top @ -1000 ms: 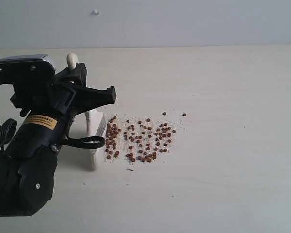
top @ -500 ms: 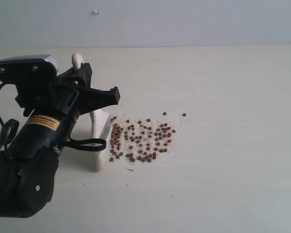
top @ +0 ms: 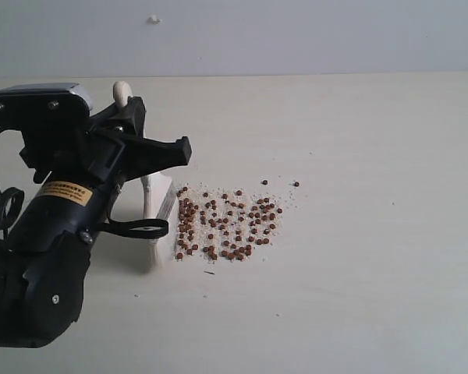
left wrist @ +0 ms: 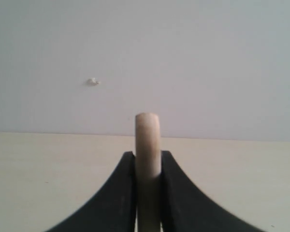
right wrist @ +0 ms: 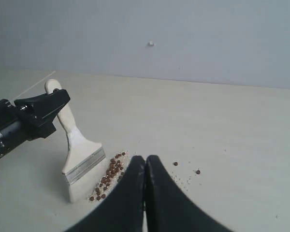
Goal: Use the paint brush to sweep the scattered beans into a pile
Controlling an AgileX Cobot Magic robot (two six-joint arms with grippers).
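**Brush Set Against the Edge of the Bean Patch**

The left end effector (top: 131,117) is closed narrowly on the pale wooden handle of the paint brush (top: 159,204). Its two black fingers (left wrist: 118,198) press the handle from either side, and the rounded handle end sticks out beyond them. The brush stands tilted on the counter (top: 374,265) with its white bristles down on the surface.

The beans (top: 226,222) lie in a loose, flat patch near the middle of the counter, mixed with fine whitish crumbs (top: 285,199). They are spread out, not bunched into a pile. In the exterior view the bristle edge meets the left side of the patch, where the beans sit in a denser line. Two stray beans (top: 264,182) rest apart from the rest, just past the patch's far edge.

The right end effector (right wrist: 145,160) has its fingers pressed together with nothing between them. It is out of the exterior view, and its wrist view looks across the counter toward the brush and beans.
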